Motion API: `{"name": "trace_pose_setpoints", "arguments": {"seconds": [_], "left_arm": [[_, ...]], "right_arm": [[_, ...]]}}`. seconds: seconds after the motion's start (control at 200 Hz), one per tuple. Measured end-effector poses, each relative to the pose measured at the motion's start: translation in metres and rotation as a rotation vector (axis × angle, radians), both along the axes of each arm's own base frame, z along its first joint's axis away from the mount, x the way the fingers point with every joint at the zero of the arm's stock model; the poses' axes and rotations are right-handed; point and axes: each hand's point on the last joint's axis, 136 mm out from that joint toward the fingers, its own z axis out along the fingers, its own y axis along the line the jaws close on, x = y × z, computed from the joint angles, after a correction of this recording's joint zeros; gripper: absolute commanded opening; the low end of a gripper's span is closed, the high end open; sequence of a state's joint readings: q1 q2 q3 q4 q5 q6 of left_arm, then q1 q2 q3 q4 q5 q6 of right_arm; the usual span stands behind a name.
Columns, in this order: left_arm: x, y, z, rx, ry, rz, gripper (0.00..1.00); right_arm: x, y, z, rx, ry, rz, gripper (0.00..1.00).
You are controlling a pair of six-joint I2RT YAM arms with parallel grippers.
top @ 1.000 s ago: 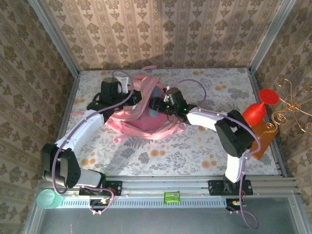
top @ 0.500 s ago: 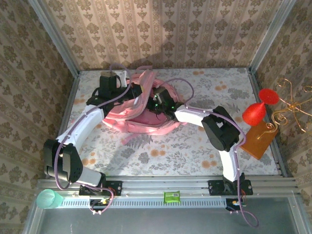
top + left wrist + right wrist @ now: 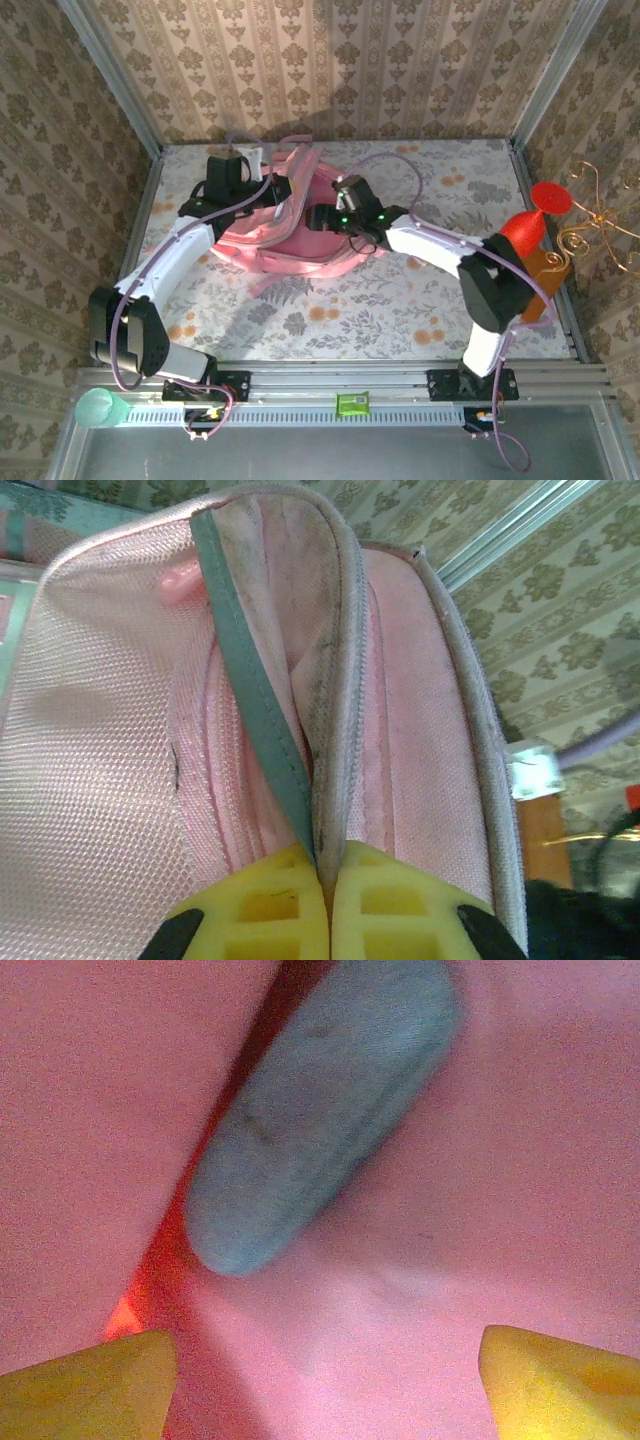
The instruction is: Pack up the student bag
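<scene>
The pink student bag (image 3: 300, 255) lies mid-table with its mouth held up. My left gripper (image 3: 277, 196) is shut on the bag's zipper rim (image 3: 335, 730), its yellow fingers (image 3: 262, 905) pinching the fabric beside a grey-green strip (image 3: 250, 700). At the bag's mouth, my right gripper (image 3: 318, 217) stands open. In the right wrist view, a grey-blue oblong pouch (image 3: 320, 1110) rests on the pink lining (image 3: 500, 1210) inside the bag. That gripper (image 3: 325, 1380) has nothing between its wide-apart fingertips (image 3: 90, 1380), and the pouch lies clear of them.
A red hourglass-shaped object (image 3: 535, 215) and a brown wooden block (image 3: 537, 280) stand at the right table edge, beside a gold wire ornament (image 3: 600, 225). A green cup (image 3: 97, 408) and a small green item (image 3: 352, 404) sit on the near rail.
My right gripper has opened and let go of the grey-blue pouch inside the bag, then drawn back slightly to the right. My left gripper lifted the bag's rim and holds it.
</scene>
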State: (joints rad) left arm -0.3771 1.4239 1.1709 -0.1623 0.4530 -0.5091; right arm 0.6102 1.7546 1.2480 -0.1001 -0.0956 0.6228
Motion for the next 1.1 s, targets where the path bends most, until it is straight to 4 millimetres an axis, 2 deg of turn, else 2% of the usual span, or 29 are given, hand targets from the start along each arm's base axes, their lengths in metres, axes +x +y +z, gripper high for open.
{"name": "trace_pose_setpoints", "arguments": {"seconds": [0.18, 0.27, 0.465, 0.655, 0.715, 0.85, 1.1], "left_arm": [[-0.002, 0.005, -0.004, 0.077, -0.030, 0.035, 0.00], [-0.002, 0.006, -0.007, 0.096, -0.039, 0.040, 0.00], [-0.008, 0.001, -0.012, 0.145, -0.061, 0.012, 0.00], [-0.010, -0.001, -0.014, 0.168, -0.071, 0.006, 0.00], [-0.010, 0.000, -0.014, 0.171, -0.072, 0.007, 0.00], [-0.010, -0.001, -0.015, 0.176, -0.073, 0.003, 0.00], [-0.013, -0.002, -0.017, 0.183, -0.070, -0.005, 0.00]], "right_arm": [[-0.003, -0.066, 0.035, -0.083, -0.086, -0.096, 0.85], [-0.003, -0.098, 0.038, -0.139, -0.093, -0.148, 0.86], [-0.004, -0.174, 0.006, -0.306, 0.008, -0.271, 0.83], [-0.015, -0.275, -0.031, -0.376, 0.180, -0.513, 0.80], [-0.017, -0.297, -0.038, -0.390, 0.214, -0.580, 0.79], [-0.018, -0.323, -0.056, -0.400, 0.288, -0.664, 0.77], [-0.013, -0.345, -0.089, -0.399, 0.391, -0.734, 0.77]]}}
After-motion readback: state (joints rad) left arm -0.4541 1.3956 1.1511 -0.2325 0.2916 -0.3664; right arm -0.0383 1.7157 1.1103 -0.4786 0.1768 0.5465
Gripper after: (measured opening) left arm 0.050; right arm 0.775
